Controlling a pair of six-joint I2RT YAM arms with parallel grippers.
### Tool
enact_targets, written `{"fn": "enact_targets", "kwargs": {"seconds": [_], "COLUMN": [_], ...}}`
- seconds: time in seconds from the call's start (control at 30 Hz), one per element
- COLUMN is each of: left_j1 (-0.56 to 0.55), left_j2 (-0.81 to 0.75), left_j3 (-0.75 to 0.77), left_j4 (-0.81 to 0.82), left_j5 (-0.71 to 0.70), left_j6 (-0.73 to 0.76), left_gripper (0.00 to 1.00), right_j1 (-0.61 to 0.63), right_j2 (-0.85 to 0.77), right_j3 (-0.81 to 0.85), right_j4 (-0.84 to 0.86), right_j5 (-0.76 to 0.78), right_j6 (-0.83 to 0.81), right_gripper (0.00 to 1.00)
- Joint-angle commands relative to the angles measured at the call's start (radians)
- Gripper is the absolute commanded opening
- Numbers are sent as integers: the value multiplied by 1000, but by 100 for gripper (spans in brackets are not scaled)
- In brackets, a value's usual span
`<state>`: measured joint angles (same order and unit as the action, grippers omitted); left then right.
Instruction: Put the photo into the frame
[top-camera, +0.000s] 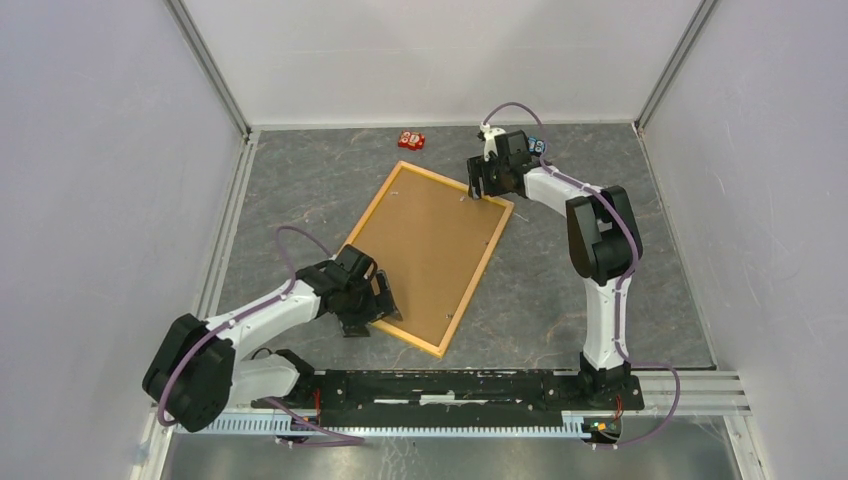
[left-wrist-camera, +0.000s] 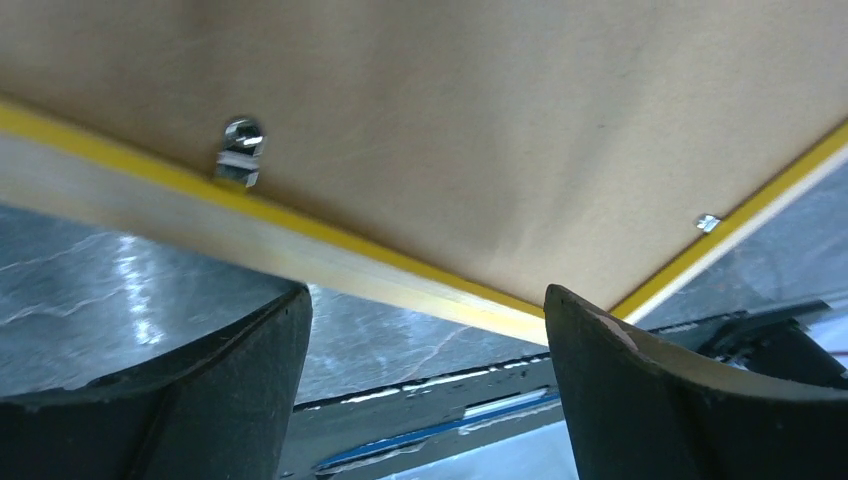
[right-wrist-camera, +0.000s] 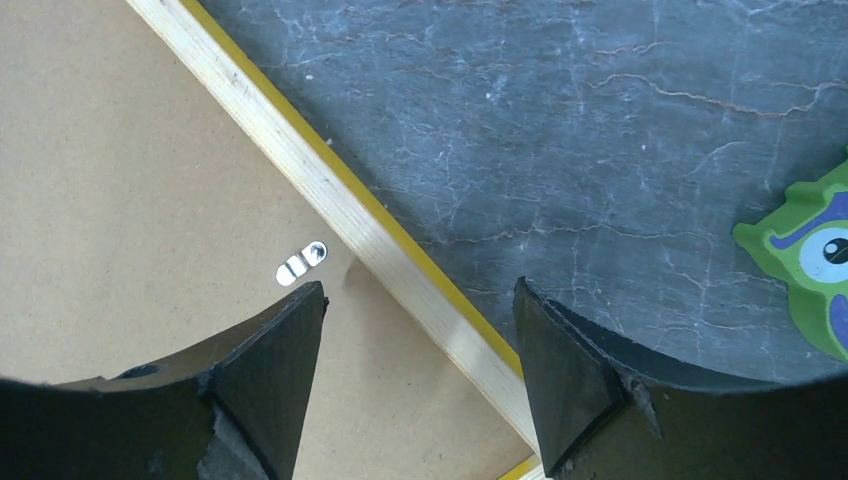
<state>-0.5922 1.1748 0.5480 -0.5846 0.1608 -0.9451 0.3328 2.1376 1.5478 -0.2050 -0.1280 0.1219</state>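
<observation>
Jaws apart, left gripper (left-wrist-camera: 427, 300) and right gripper (right-wrist-camera: 419, 285) flank frame (top-camera: 476, 280); only overhead shows red toy (top-camera: 411, 139).

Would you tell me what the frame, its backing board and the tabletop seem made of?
Frame: pale wood, faint grain, yellow-painted edge. Backing board: matte brown fibreboard, probably. Tabletop: dark grey, white-veined, slightly glossy; stone or print, unclear.

The frame (top-camera: 477, 278) takes the middle of the table (top-camera: 300, 180). Bare room is on its left and right sides. A red thing (top-camera: 411, 139) sits near its far corner.
</observation>
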Motion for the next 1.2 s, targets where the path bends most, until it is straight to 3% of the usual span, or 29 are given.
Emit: {"fn": "enact_targets", "kwargs": {"seconds": [0.0, 0.23, 0.53, 0.83, 1.0, 1.17], "left_j1": [-4, -1, 52, 156, 174, 175], "left_j2": [32, 94, 176, 263, 260, 258], "left_j3": [-28, 40, 193, 307, 320, 282], "left_j4": [153, 167, 77, 16, 5, 2], "left_j5": [-19, -112, -318, -378, -407, -386], "left_j6": [-61, -8, 119, 226, 258, 249], "left_gripper": [92, 92, 91, 81, 69, 55], "right_j1": [6, 6, 16, 34, 35, 33], "right_j2": [-23, -135, -511, -858, -925, -841], "right_j3": [-30, -251, -750, -1083, -1078, -922], "right_j4": [69, 104, 277, 193, 106, 27], "right_j5": [-46, -81, -183, -116, -35, 95], "right_j6": [-18, 32, 204, 207, 157, 119], "right_gripper": [75, 69, 66, 66, 71, 76]}}
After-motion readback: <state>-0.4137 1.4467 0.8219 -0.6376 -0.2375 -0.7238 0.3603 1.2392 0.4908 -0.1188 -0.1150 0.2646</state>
